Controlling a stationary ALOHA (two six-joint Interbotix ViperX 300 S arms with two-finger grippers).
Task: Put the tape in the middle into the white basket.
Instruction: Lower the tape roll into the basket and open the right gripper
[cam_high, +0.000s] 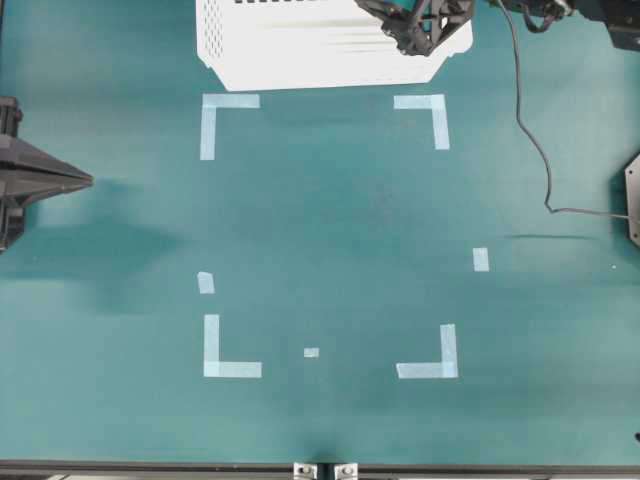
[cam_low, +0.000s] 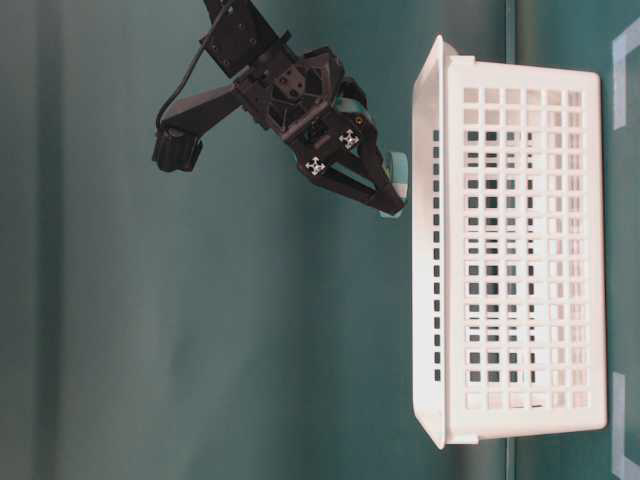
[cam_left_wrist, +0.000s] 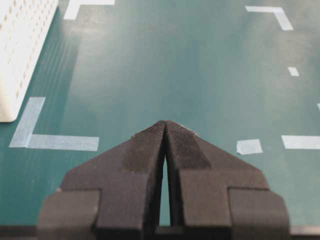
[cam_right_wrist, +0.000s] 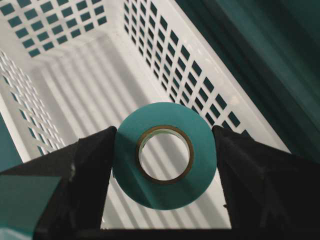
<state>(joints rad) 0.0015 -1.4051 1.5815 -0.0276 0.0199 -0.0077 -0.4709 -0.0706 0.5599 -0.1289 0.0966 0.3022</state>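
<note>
A: Covering nearly the whole overhead view, green worktop (cam_high: 330, 230), marked with pale tape corners (cam_high: 225, 112) framing a square.

B: Sitting at twelve o'clock on it, white basket (cam_high: 300, 55), lattice walls, ribbed floor, cut off by the top edge of that view.

A: Reaching over the basket's one-o'clock corner, right claw (cam_right_wrist: 165, 150). Clamped on the tape (cam_right_wrist: 165, 155), one finger at nine o'clock of the roll, the other at three o'clock, both pressed against the outer rim.

B: Held on edge, ring facing the wrist camera, tan core visible, basket floor showing through the hole. Hanging above the basket's inside, clear of the floor.

A: Seen from table level, tape (cam_low: 396, 172) peeking out between the black fingers, just beside the basket's rim (cam_low: 432, 120), not touching it.

B: Parked at nine o'clock of the overhead view, left claw (cam_high: 85, 181), well apart from the basket. Closed to a narrow slit in the wrist view, tips (cam_left_wrist: 165, 125) meeting, gripping nothing.

A: Scattered around the square, small tape scraps (cam_high: 311, 352), smallest at six o'clock.
</note>
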